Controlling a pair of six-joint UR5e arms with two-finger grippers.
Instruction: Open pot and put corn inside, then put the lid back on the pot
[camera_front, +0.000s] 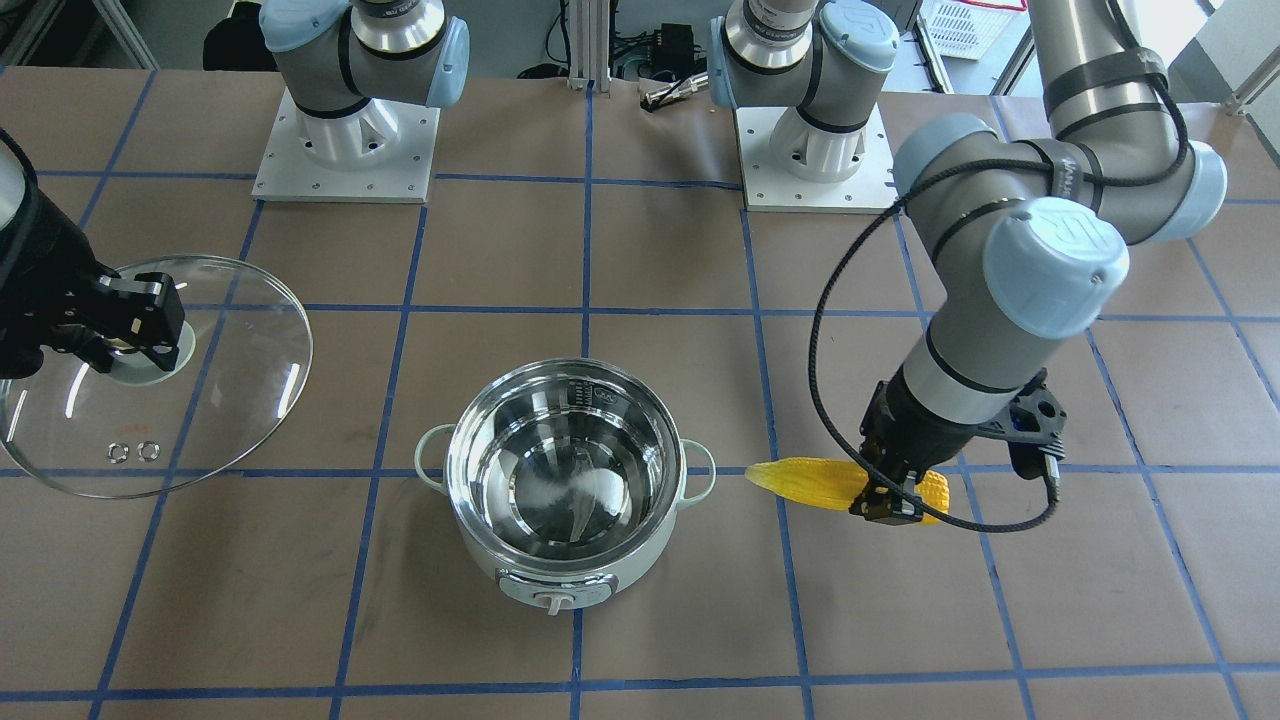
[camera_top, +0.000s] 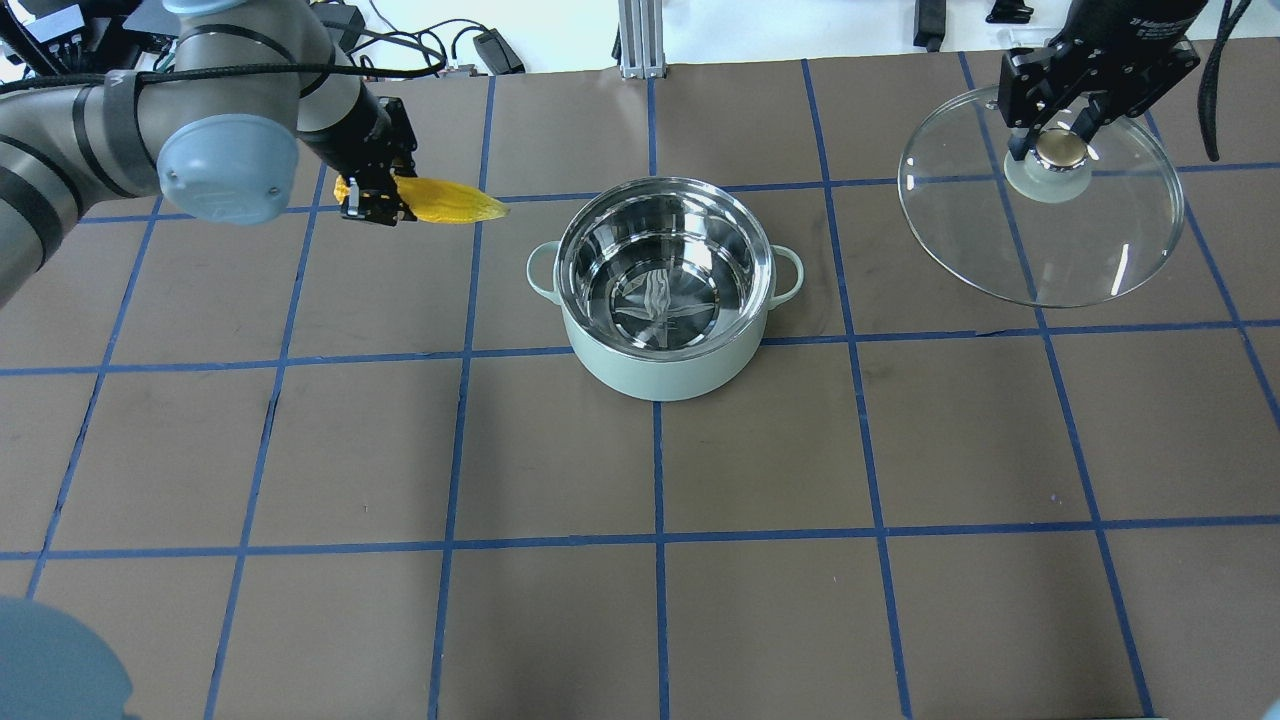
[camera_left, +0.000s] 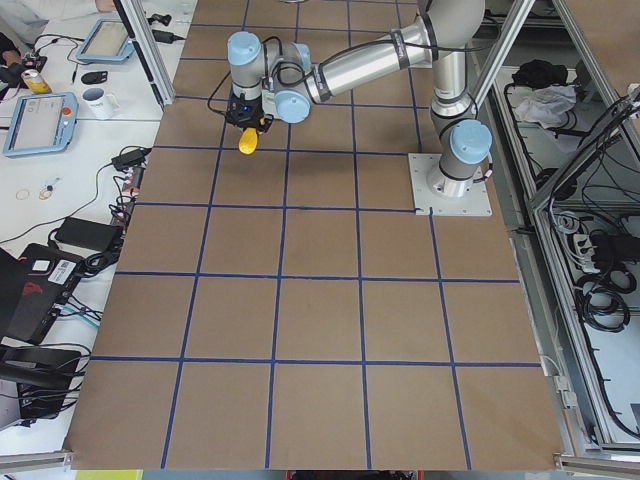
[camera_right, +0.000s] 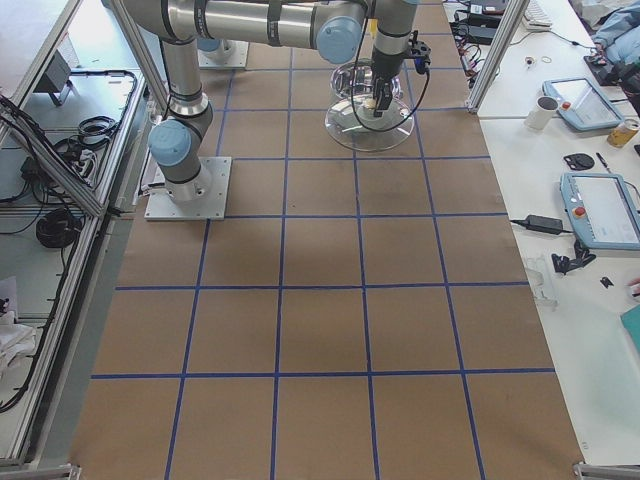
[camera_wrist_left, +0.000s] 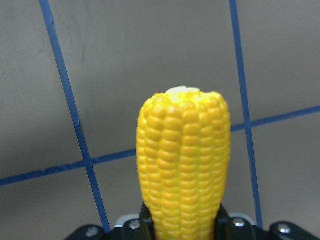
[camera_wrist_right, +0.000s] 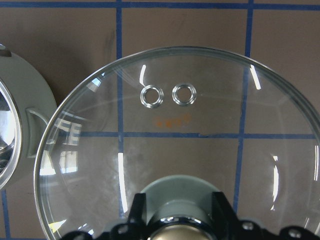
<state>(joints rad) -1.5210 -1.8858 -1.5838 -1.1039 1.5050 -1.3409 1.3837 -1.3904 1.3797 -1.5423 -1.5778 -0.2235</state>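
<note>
The mint-green pot (camera_front: 570, 470) stands open in the middle of the table, its steel interior empty; it also shows in the overhead view (camera_top: 660, 370). My left gripper (camera_front: 885, 500) (camera_top: 375, 200) is shut on the thick end of the yellow corn (camera_front: 800, 480) (camera_top: 450, 203) (camera_wrist_left: 182, 165). It holds the corn level well above the table, tip pointing at the pot. My right gripper (camera_front: 130, 330) (camera_top: 1060, 140) is shut on the knob of the glass lid (camera_front: 230, 380) (camera_top: 1080, 250) (camera_wrist_right: 200, 140). It holds the lid raised, off to the pot's other side.
The two arm bases (camera_front: 345, 150) (camera_front: 815, 150) stand at the robot's edge of the table. The brown table top has a blue tape grid. Side benches with tablets (camera_right: 600, 205) and a mug (camera_left: 97, 100) lie beyond the table's far edge.
</note>
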